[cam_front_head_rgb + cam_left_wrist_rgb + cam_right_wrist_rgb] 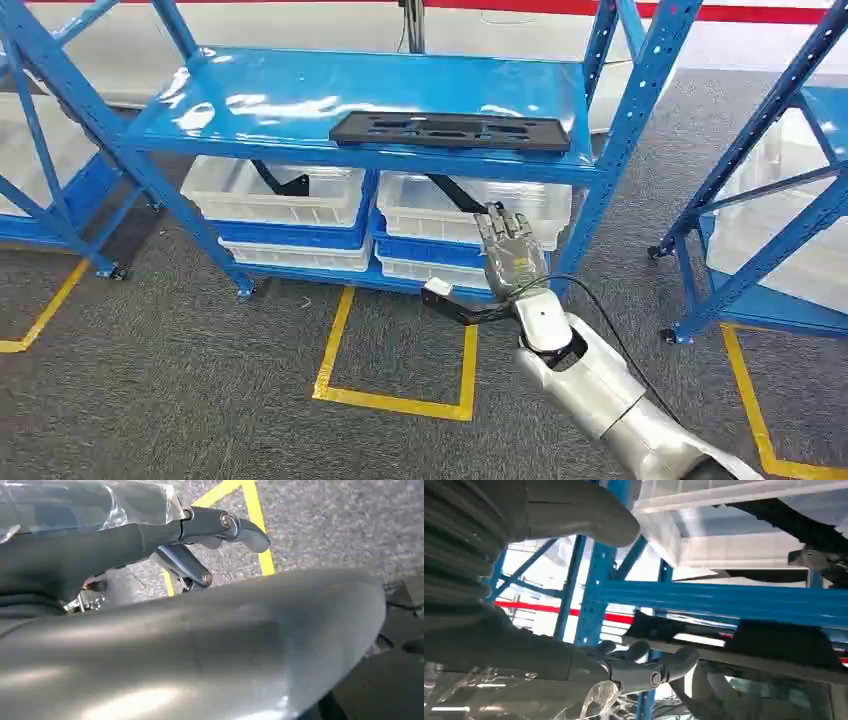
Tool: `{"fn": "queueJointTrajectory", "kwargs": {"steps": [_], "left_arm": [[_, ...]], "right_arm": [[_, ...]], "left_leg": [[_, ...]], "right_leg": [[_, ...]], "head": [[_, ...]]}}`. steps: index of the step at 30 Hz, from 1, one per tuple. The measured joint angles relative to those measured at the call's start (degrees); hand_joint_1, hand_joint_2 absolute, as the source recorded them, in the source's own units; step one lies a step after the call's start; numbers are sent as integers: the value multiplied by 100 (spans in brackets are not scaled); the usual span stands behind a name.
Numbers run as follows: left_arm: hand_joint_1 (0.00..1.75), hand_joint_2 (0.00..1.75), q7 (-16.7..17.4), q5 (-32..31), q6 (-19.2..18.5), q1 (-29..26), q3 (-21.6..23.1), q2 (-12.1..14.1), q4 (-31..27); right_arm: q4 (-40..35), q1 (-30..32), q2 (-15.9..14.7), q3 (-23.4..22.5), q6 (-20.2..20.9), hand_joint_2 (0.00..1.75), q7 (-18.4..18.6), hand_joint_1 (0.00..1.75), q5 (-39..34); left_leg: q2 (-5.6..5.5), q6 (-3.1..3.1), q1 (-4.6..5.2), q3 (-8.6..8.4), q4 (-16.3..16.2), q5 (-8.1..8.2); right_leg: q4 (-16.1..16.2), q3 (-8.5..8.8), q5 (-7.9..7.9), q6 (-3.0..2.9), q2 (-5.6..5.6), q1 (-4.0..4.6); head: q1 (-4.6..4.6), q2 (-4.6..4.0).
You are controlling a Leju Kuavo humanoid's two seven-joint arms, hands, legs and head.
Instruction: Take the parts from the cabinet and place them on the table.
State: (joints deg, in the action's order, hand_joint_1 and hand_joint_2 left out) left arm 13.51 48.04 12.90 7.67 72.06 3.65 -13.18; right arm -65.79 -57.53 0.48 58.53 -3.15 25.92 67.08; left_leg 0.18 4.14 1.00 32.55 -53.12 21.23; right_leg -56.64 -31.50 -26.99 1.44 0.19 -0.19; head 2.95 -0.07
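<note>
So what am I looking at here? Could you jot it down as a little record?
setting: blue shelving rack on grey carpet with yellow floor tape
on top shelf: flat black part
lower shelf: clear bins, black parts inside
right hand: raised toward the right-side bin, fingers apart, holding nothing
left hand: hanging over the floor, holding nothing
</note>
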Motion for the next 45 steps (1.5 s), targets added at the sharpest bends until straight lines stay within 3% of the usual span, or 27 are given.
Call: {"fn": "queueJointTrajectory", "kwargs": {"steps": [1,3,5,7,8,9,10,11,12,16,18,19,20,21,22,24,25,26,27,28,31,32,33,35,36,37,45], "left_arm": [[0,0,-7,2,7,4,0,-2,0],[0,0,56,87,159,46,0,-85,0],[0,0,205,129,334,115,-2,-247,0],[0,0,258,136,372,146,0,-356,0],[0,0,258,142,407,146,0,-391,0],[0,0,247,153,402,148,0,-402,0],[0,0,236,153,402,147,0,-396,4],[0,0,232,157,407,159,-2,-365,20],[0,0,210,168,400,160,-2,-403,39],[0,0,192,173,396,160,-2,-400,44],[0,0,177,177,393,163,-2,-402,44],[0,0,166,177,393,175,-4,-415,44],[0,0,151,179,393,181,-4,-417,44],[0,0,142,179,391,184,-4,-420,44],[0,0,133,181,389,189,-4,-431,44],[0,0,135,194,387,190,-4,-437,44],[0,0,136,199,385,187,-7,-437,44],[0,0,136,201,385,186,-7,-437,44],[0,0,138,199,378,186,-4,-406,57],[0,0,138,203,376,182,-7,-428,57],[0,0,136,230,358,182,-11,-430,57],[0,0,133,232,358,174,-11,-466,57],[0,0,133,234,374,168,-11,-468,57],[0,0,133,236,374,161,-13,-468,57],[0,0,133,240,374,152,-13,-470,57],[0,0,133,240,374,146,-13,-468,57],[0,0,133,240,374,143,-13,-468,57]], "right_arm": [[0,-1,7,0,0,175,0,0,0],[4,-14,11,15,-2,175,-100,0,28],[43,-13,83,78,6,175,-142,0,85],[68,-33,164,101,24,175,-144,0,120],[79,-71,201,129,41,175,-157,0,127],[90,-146,238,151,48,175,-157,0,133],[92,-182,240,157,57,175,-158,0,136],[105,-254,234,160,57,175,-157,0,136],[131,-338,275,183,66,175,-160,0,138],[142,-420,332,223,120,175,-186,0,186],[142,-482,378,230,162,175,-195,0,203],[144,-510,387,247,181,175,-197,0,219],[144,-510,387,267,201,175,-201,0,238],[144,-506,389,278,214,175,-201,0,240],[144,-505,389,295,223,175,-201,0,247],[144,-520,424,310,236,175,-205,0,254],[144,-544,439,310,238,175,-205,0,256],[144,-566,446,310,238,175,-205,0,256],[151,-586,459,313,240,175,-205,0,262],[153,-603,470,328,254,175,-205,0,271],[173,-621,472,334,262,175,-203,0,278],[173,-635,499,334,262,175,-203,0,291],[181,-646,498,343,264,175,-205,0,297],[190,-667,498,352,275,175,-208,0,297],[205,-660,492,358,282,175,-208,0,297],[216,-655,487,371,286,175,-208,0,295],[219,-653,485,374,286,175,-208,0,295]], "left_leg": [[-9,19,-14,-44,40,10],[-13,19,-44,-108,39,53],[-29,-20,-83,-146,32,105],[-39,-90,-136,-209,27,164],[-40,-142,-175,-257,12,211],[-40,-217,-236,-312,-48,298],[-40,-278,-231,-300,-111,370],[-65,-323,-191,-259,-144,409],[-73,-345,-186,-227,-194,432],[-71,-382,-218,-228,-217,515],[-55,-399,-220,105,-876,781],[-53,-410,-213,510,-1579,1015],[-50,-400,-210,831,-2095,1159],[-49,-385,-203,998,-2328,1172],[-49,-334,-177,1097,-2314,1015],[-53,-184,-101,841,-1550,449],[-59,-70,-46,594,-906,91],[-64,41,23,439,-457,-79],[-52,96,17,385,-467,33],[-58,122,69,366,-404,2],[-55,137,104,219,-198,23],[-44,83,6,111,-52,-28],[-50,76,5,9,24,-25],[-46,100,5,-38,26,14],[-48,102,11,-65,26,45],[-50,106,13,-75,25,61],[-51,104,14,-81,25,67]], "right_leg": [[-178,-65,-105,25,7,22],[-1139,-563,-512,90,12,-17],[-1838,-1059,-676,158,11,-67],[-1549,-1037,-342,222,7,-109],[-1105,-850,-38,262,1,-136],[-318,-493,399,338,-15,-200],[-16,-351,420,415,-19,-227],[-101,-376,337,407,37,-210],[-111,-413,311,235,47,-214],[-138,-417,249,92,51,-207],[-135,-394,225,56,56,-206],[-136,-381,203,26,54,-187],[-136,-362,182,7,48,-163],[-136,-342,165,-6,48,-145],[-135,-294,130,-20,49,-111],[-131,-194,72,-40,75,-52],[-127,-124,33,-52,83,-23],[-118,-65,-2,-55,86,-7],[-73,-44,-8,-28,74,-20],[-56,-44,-6,-2,81,-51],[62,17,-14,99,60,-66],[88,65,-47,118,50,-51],[-116,11,-122,140,36,-40],[-835,-379,-434,170,34,-51],[-1375,-712,-612,201,34,-60],[-1594,-862,-661,213,34,-59],[-1678,-925,-668,220,34,-59]], "head": [[4,-2],[-2,0],[0,0],[0,0],[0,0],[0,0],[0,0],[-4,-4],[4,-2],[7,0],[4,-2],[4,0],[4,0],[4,0],[4,-2],[4,0],[4,-2],[4,0],[-4,-2],[4,-2],[2,0],[0,0],[-2,0],[-2,0],[-2,0],[-2,0],[-2,0]]}}
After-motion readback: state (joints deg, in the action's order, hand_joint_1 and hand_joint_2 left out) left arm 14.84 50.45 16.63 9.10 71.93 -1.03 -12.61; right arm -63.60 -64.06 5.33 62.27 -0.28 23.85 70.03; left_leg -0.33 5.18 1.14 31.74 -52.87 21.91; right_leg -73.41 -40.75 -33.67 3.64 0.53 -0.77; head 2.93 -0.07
